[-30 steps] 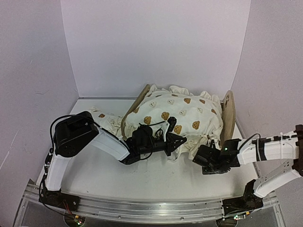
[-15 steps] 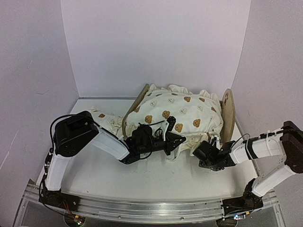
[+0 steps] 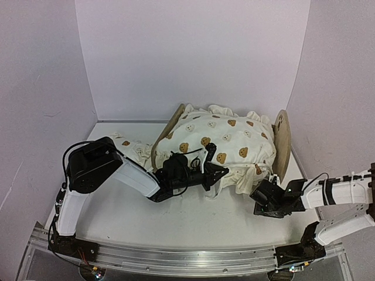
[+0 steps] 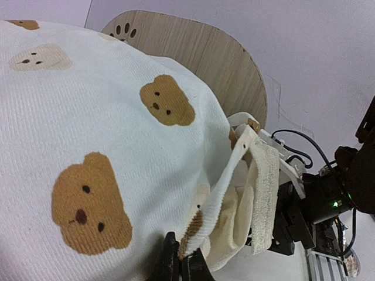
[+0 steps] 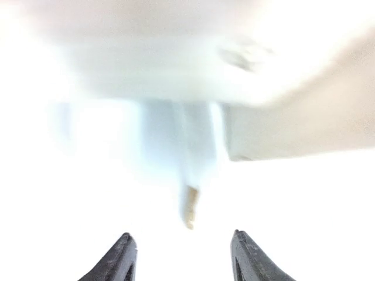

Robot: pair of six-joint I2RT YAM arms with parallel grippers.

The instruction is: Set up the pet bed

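The pet bed's light-wood headboard (image 3: 283,142) stands at the right, its foot board (image 3: 170,127) at the left. The cream bear-print cushion (image 3: 228,143) covers the frame; the striped base is hidden. My left gripper (image 3: 219,173) is shut on the cushion's front ruffled edge, as the left wrist view shows (image 4: 179,264); the cushion (image 4: 88,146) and headboard (image 4: 199,58) show there too. My right gripper (image 3: 261,193) is open and empty, low by the bed's front right corner. In the washed-out right wrist view its fingers (image 5: 120,257) are spread below a dangling tan tie end (image 5: 189,208).
A small bear-print pillow (image 3: 132,150) lies on the table left of the bed, behind my left arm. White walls close in the back and both sides. The right arm's wrist (image 4: 328,193) shows beyond the cushion's ties in the left wrist view.
My right gripper went in toward the bed's front right corner, then drew back slightly right and lower. My left gripper has stayed shut on the cushion edge, nearly still.
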